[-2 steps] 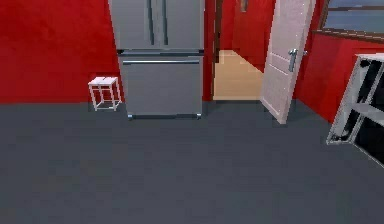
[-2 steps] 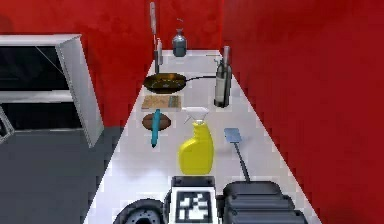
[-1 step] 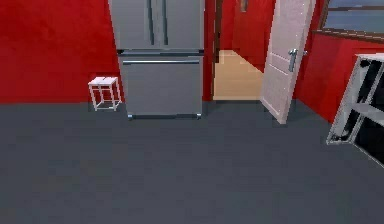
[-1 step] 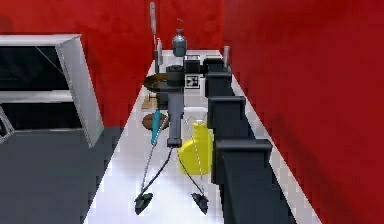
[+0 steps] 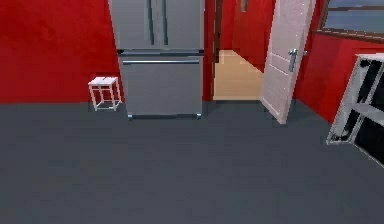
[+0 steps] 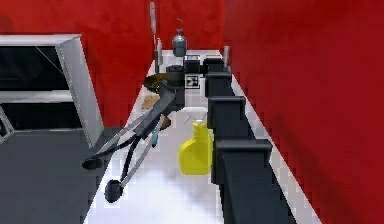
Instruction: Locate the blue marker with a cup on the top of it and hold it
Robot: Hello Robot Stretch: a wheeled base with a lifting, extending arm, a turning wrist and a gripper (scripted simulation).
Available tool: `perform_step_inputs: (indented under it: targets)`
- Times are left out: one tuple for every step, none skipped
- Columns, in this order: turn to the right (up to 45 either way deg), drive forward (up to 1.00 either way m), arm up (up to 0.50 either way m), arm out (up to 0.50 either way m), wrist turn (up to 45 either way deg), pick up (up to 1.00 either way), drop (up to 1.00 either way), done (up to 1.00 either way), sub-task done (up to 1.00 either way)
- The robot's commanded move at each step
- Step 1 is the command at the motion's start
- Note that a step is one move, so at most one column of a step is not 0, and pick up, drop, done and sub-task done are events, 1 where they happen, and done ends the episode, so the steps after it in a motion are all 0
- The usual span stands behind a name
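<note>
The dark grey floor (image 5: 190, 170) lay broad and open in the forward view, running up to a tall stainless-steel double-door refrigerator (image 5: 160, 55) against the red wall (image 5: 50, 40). A small white wire-frame stool (image 5: 105, 92) stood just beside the refrigerator on the forward view's left. On the other side a white panelled door (image 5: 285, 55) stood swung open, and a pale wooden floor (image 5: 235, 78) showed through the gap. A grey metal-framed unit (image 5: 365, 100) cut in at the forward view's right edge and narrowed the room there.

In the arm side view a long white countertop (image 6: 170, 195) ran away along the red wall, with the dark square arm (image 6: 240, 165) lying over its right side. The gripper (image 6: 165, 88) reached back from the arm's far end, its fingertips over the counter's left edge. Its fingers stood open and held nothing. A yellow plastic bottle (image 6: 197, 150) stood near the arm, the gripper's dark-tipped fingers were to its left, and a grey bottle (image 6: 180, 42) stood at the far end. A small blue thing, likely the blue marker, showed to the left of the yellow bottle. The black marks on the two white squares (image 6: 193, 82) were too small to read
</note>
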Motion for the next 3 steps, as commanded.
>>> perform_step_inputs:
  targets:
    - [0.0, 0.00, 0.00, 0.00, 45.0, 0.00, 0.00, 0.00, 0.00]
    - [0.0, 0.00, 0.00, 0.00, 45.0, 0.00, 0.00, 0.00, 0.00]
    - [0.0, 0.00, 0.00, 0.00, 9.0, 0.00, 0.00, 0.00, 0.00]
